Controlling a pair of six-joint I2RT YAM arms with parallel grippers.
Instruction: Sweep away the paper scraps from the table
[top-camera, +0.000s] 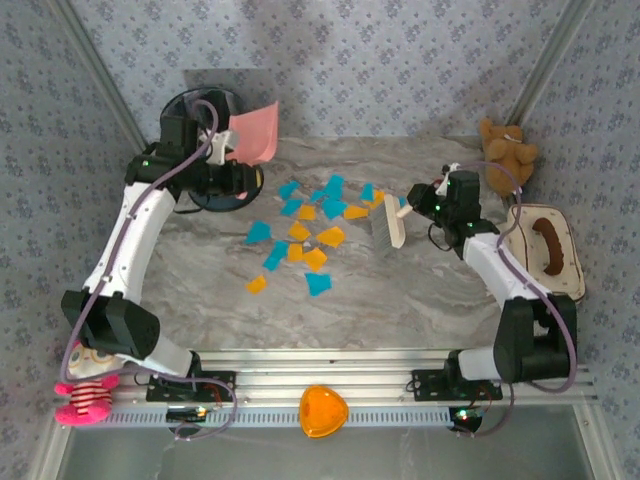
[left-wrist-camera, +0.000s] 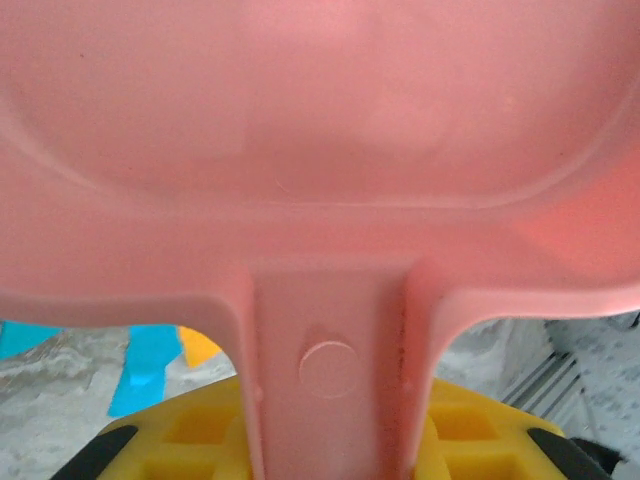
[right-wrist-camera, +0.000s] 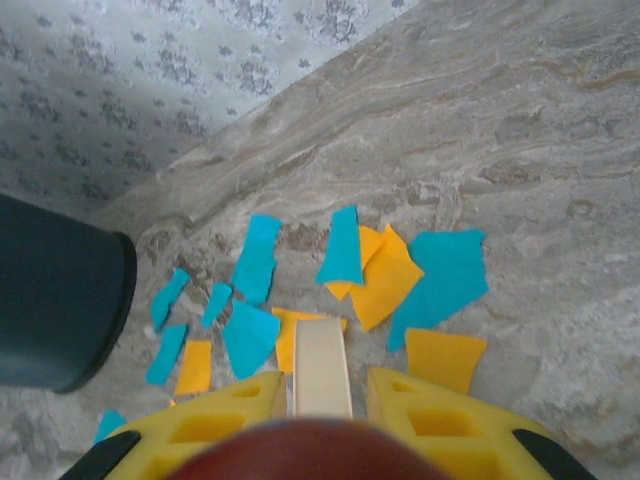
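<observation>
The paper scraps (top-camera: 305, 232) lie scattered, cyan and orange, across the middle of the marble table (top-camera: 400, 300). My left gripper (top-camera: 228, 150) hovers at the back left, shut on the handle (left-wrist-camera: 330, 370) of a pink dustpan (top-camera: 255, 133) raised above the table. From the left wrist the dustpan (left-wrist-camera: 320, 150) blocks most of the view, with a few scraps (left-wrist-camera: 150, 362) below it. My right gripper (top-camera: 418, 203) is shut on a cream brush (top-camera: 392, 222) at the scraps' right edge. In the right wrist view the brush handle (right-wrist-camera: 322, 362) sits between my yellow fingers (right-wrist-camera: 440, 420), and the scraps (right-wrist-camera: 385, 280) lie just ahead.
A dark round bin (top-camera: 200, 105) stands at the back left, also seen from the right wrist (right-wrist-camera: 50, 300). A teddy bear (top-camera: 508, 150) and a cream case with a brown handle sit at the right. An orange heart-shaped dish (top-camera: 323, 410) and a pink doll (top-camera: 85, 392) are near the front rail.
</observation>
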